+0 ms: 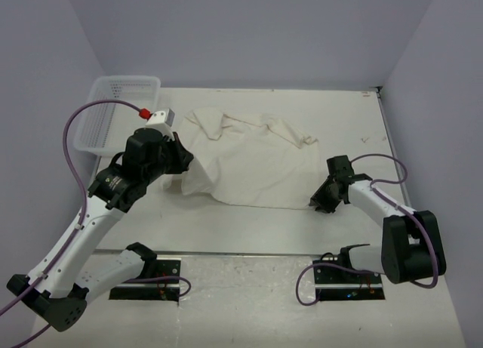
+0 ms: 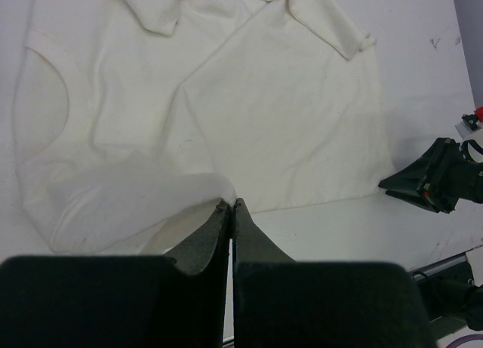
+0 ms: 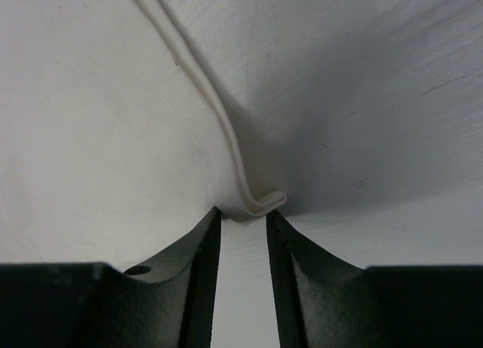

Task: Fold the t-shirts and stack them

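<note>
Left end effector (image 2: 230, 203) pinches wrinkly cream t-shirt (image 2: 287, 114).

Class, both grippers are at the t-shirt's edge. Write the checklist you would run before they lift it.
1. Left gripper shut on the t-shirt corner: ok.
2. Right gripper clamped on the hem: not ok, jaws apart around it.
3. T-shirt lying flat: not ok, far edge rumpled.
4. Basket apart from the t-shirt: ok.
5. Layers in the left grip: cannot tell.
</note>
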Action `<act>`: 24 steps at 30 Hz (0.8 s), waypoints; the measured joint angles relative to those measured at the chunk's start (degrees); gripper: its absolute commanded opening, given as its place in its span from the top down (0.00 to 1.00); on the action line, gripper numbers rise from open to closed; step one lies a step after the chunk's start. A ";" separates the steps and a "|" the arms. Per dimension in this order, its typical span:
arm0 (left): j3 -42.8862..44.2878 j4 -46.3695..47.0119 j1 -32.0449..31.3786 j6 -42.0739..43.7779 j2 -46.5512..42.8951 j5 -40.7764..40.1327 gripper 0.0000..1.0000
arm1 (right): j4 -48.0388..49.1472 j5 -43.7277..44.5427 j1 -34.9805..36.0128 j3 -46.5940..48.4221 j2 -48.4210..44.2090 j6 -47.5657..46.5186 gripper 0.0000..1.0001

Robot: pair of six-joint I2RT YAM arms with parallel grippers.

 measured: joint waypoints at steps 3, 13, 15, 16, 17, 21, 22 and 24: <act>0.00 -0.02 0.09 0.02 -0.13 0.13 1.00 | -0.11 -0.52 -0.04 0.90 1.36 -0.02 0.72; 0.00 0.00 0.11 0.00 -1.31 0.39 1.00 | -0.42 -0.85 -0.09 1.55 2.69 -0.31 0.92; 0.00 0.00 0.11 0.00 -1.36 0.48 1.00 | -0.42 -0.83 -0.09 1.55 2.71 -0.31 0.96; 0.00 0.00 0.11 0.02 -1.36 0.52 1.00 | -0.42 -0.81 -0.09 1.55 2.69 -0.31 0.99; 0.00 0.00 0.11 0.00 -1.36 0.55 1.00 | -0.42 -0.81 -0.09 1.55 2.69 -0.42 1.00; -0.02 0.00 0.17 0.04 -1.33 0.57 1.00 | -0.44 -0.68 -0.09 1.42 2.16 -0.79 1.00; -0.02 0.00 0.22 0.17 -1.31 0.55 1.00 | -0.57 -0.55 -0.07 1.42 1.05 -1.14 1.00; -0.13 0.09 0.26 0.72 -1.16 0.57 1.00 | -0.68 -0.28 0.02 1.53 -1.29 -2.34 1.00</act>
